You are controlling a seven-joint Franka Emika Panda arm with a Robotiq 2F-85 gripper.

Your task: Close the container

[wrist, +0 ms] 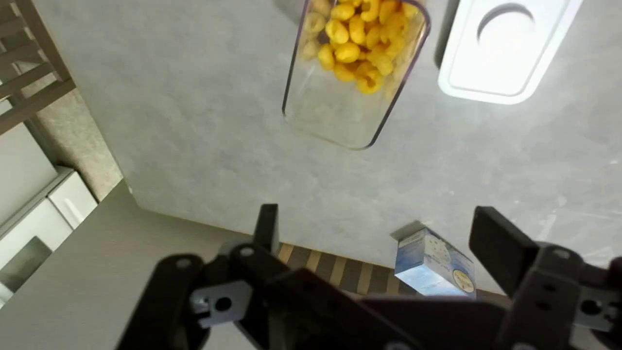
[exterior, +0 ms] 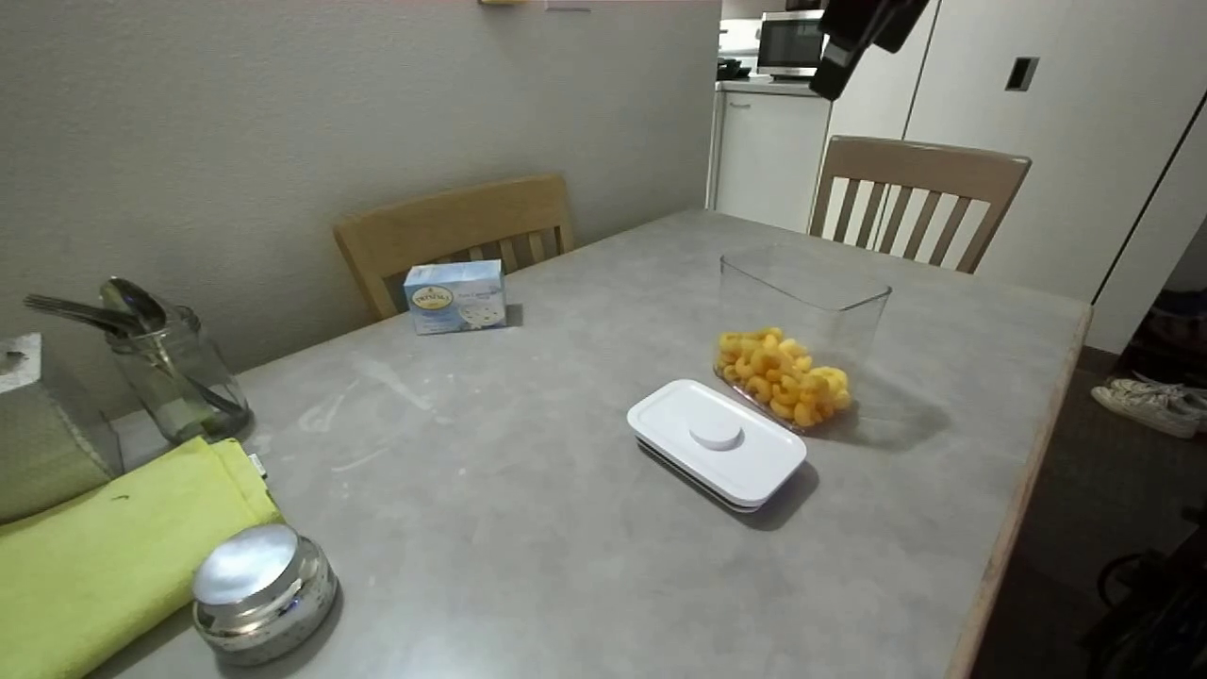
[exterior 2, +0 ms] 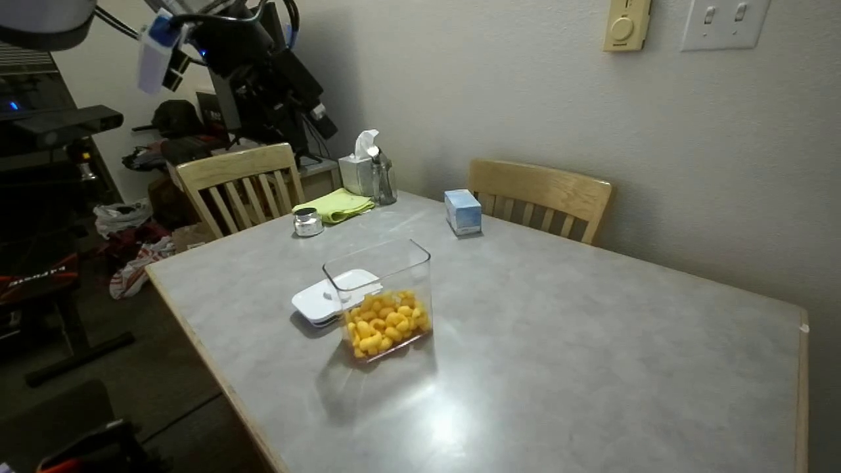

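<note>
Container standing upright, uncovered on tbl; tipping prob. the main risk.
Gripper is hanging clear of everything, jaws spread wide, holding nothing; coming in low, it'd prob. be knocking the container, b/c clear plastic is making its edges hard to judge. Next risk: white lid, lying face-up just beside the container, could be seating crooked if arriving tilted. Smallest: its round knob is giving jaws little to hold, so slipping's poss. Surroundings: grey wall is running along one side; the tbl, grey & pale-smudged, is catching light glare, w/ chairs standing at it. Green-yellow cloth, blue tea box & shiny tin are sitting well apart from container.
</note>
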